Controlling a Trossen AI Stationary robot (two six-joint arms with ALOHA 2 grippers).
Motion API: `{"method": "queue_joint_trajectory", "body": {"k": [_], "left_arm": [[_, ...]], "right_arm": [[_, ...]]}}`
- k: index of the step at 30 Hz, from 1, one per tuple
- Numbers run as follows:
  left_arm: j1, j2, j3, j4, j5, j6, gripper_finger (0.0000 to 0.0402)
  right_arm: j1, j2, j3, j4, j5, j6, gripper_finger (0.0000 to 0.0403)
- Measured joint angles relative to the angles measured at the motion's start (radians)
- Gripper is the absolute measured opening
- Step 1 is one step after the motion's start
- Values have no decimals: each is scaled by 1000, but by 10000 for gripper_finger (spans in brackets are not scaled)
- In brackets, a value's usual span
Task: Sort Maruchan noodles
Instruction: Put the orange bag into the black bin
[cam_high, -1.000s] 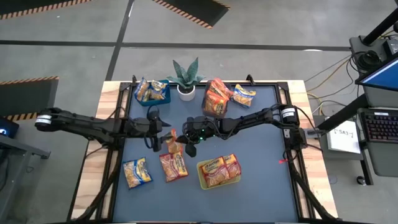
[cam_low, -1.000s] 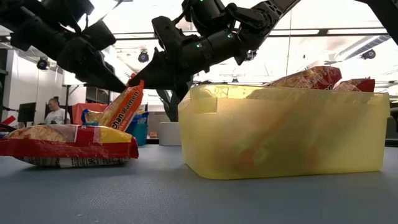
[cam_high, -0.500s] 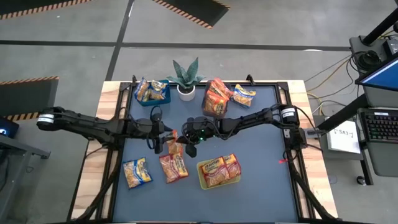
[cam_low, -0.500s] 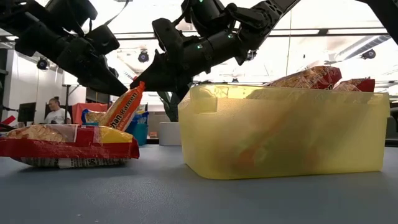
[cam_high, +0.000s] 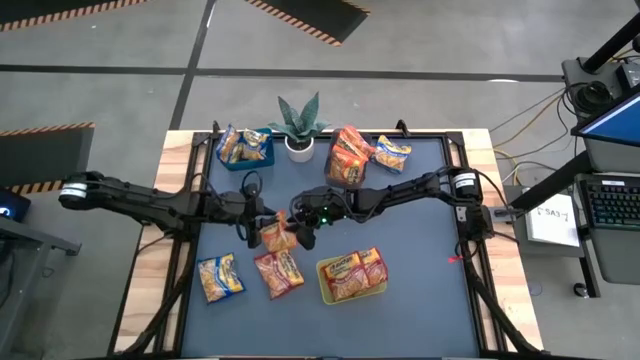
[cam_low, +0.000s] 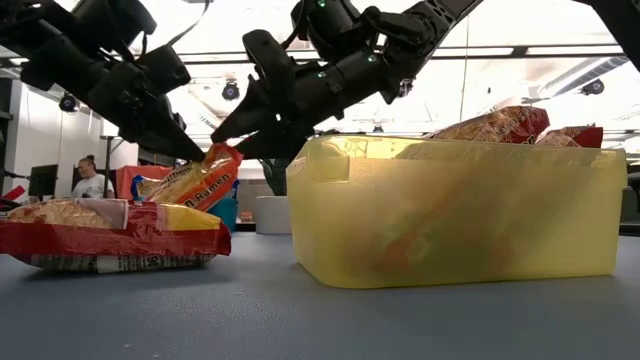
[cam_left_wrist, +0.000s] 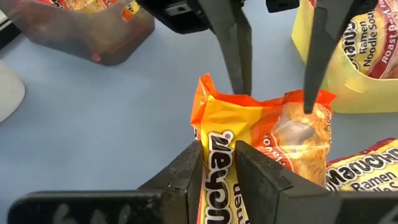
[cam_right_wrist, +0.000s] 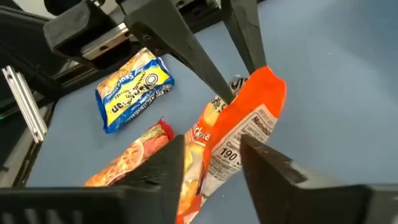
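Dark jointed arms, green indicator lights

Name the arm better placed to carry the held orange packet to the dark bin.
Left, probably. The right gripper straddles the orange packet with open fingers, though the dark bin lies on its side of the table. The left gripper, shut on the packet, would reach across.

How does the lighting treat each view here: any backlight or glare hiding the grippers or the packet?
Low view: bright ceiling light behind turns the left gripper and right gripper into dark silhouettes, while the orange plastic noodle packet and translucent yellow bin stay readable. High view: even light, only faint shadows on the blue-grey table mat. Wrist views: no glare hides the packet.
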Motion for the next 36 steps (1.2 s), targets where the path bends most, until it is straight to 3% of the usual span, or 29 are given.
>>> {"method": "queue_joint_trajectory", "body": {"k": [8, 14, 23, 27, 36], "left_arm": [[-11, 0, 0, 0, 0, -4, 75], [-12, 0, 1, 12, 0, -11, 75], [-13, 0, 1, 22, 0, -11, 75], [-13, 0, 1, 22, 1, -10, 75], [-13, 0, 2, 23, 1, -1, 75]], "right_arm": [[-4, 5, 0, -13, 0, 107, 253], [-1, 44, 17, 11, 2, 131, 289], [1, 156, 145, -24, -4, 114, 255], [1, 156, 150, -41, -8, 111, 229], [1, 153, 150, -40, -1, 138, 224]]}}
